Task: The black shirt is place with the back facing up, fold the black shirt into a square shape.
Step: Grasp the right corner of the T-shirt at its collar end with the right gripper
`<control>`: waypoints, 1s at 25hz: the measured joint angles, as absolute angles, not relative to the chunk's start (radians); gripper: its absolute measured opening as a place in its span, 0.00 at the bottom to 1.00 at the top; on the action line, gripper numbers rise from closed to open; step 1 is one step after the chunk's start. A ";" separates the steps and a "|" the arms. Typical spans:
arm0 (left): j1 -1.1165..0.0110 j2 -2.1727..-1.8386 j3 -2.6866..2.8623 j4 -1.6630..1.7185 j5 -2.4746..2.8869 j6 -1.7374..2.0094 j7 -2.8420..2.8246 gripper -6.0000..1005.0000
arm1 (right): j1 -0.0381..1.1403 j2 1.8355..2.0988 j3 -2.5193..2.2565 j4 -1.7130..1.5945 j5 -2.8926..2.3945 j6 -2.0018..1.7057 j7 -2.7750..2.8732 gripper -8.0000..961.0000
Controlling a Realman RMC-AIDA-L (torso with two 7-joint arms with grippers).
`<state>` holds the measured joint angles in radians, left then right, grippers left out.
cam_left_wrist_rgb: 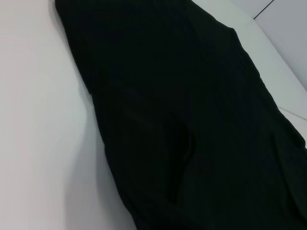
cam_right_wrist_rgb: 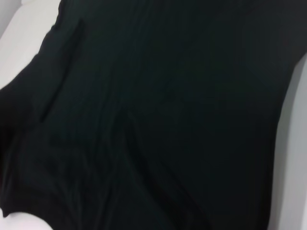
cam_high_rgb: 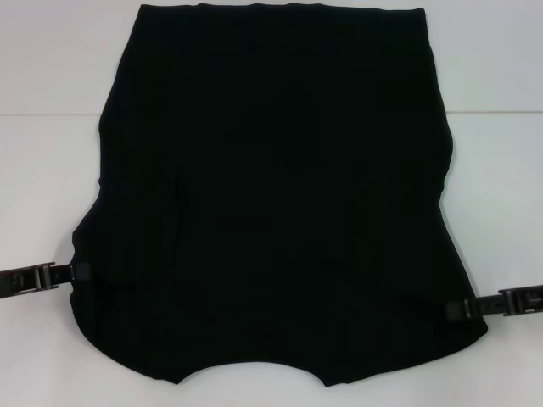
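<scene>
Shirt [cam_high_rgb: 271, 195]: you see it flat on the white desk [cam_high_rgb: 51, 102], plain black side up, collar notch nearest the robot.
Left pincer [cam_high_rgb: 78, 271]: at the shirt's left edge; grip cannot be told.
Right pincer [cam_high_rgb: 462, 307]: at the right edge; grip cannot be told.

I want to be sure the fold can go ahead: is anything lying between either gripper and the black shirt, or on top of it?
Nothing visible is. The left gripper and the right gripper are already at the black shirt's side edges near the collar end, and the shirt lies flat on the bare white table.
</scene>
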<state>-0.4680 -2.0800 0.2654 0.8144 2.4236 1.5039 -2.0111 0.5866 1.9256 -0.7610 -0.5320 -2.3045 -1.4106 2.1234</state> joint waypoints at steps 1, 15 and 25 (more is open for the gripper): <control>-0.469 -2.080 0.265 0.814 2.424 1.505 -2.011 0.07 | 0.588 1.930 -0.761 -0.532 -2.309 -1.414 2.124 0.73; -0.473 -2.077 0.265 0.814 2.420 1.500 -2.005 0.09 | 0.588 1.953 -0.750 -0.547 -2.319 -1.469 2.119 0.62; -0.471 -2.078 0.265 0.810 2.414 1.502 -2.002 0.10 | 0.566 1.963 -0.687 -0.557 -2.316 -1.461 2.068 0.41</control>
<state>-0.4707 -2.0778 0.2654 0.8103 2.4140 1.5018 -2.0020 0.5656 1.9627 -0.6874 -0.5568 -2.3156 -1.4608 2.0677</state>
